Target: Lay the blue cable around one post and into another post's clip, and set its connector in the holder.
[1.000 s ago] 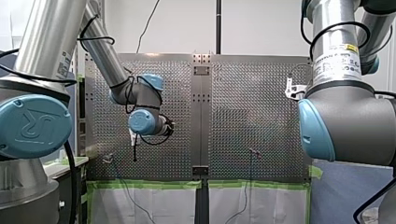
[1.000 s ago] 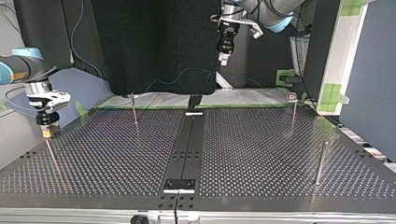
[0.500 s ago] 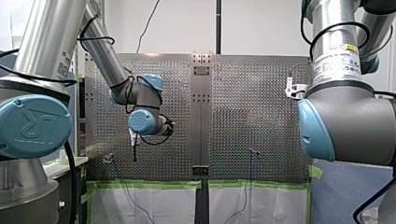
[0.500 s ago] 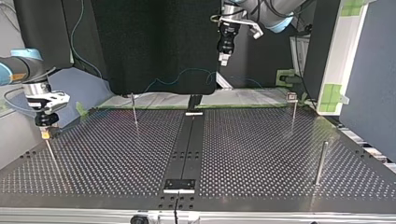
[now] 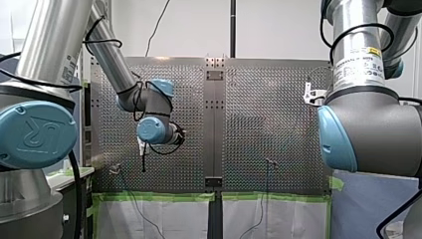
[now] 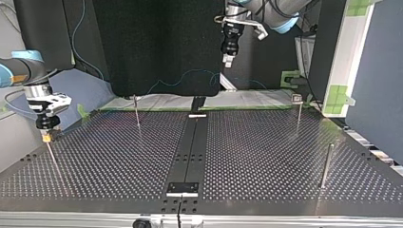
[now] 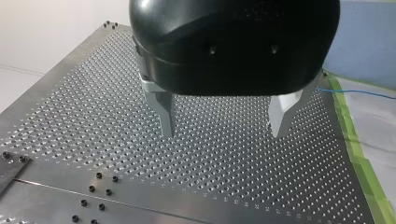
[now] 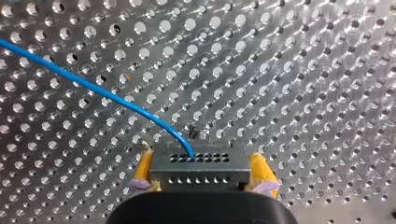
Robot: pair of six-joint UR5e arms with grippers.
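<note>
In my right claw (image 8: pixel 201 160): connector (image 8: pixel 198 175) clamped, blue cable (image 8: pixel 93 88) trailing off | left claw (image 7: pixel 222 120) apart, apparently well above table (image 7: pixel 70 116).

The perforated table (image 6: pixel 266 156) carries a black strip (image 6: pixel 191 142) down its middle and thin upright posts (image 6: pixel 326 166) near its edges.

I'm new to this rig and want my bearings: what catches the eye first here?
The eye lands on the grey connector clamped between the yellow pads of my right end effector, with the blue cable arcing away from it over the perforated table. My left end effector hangs open and empty above the table.
</note>
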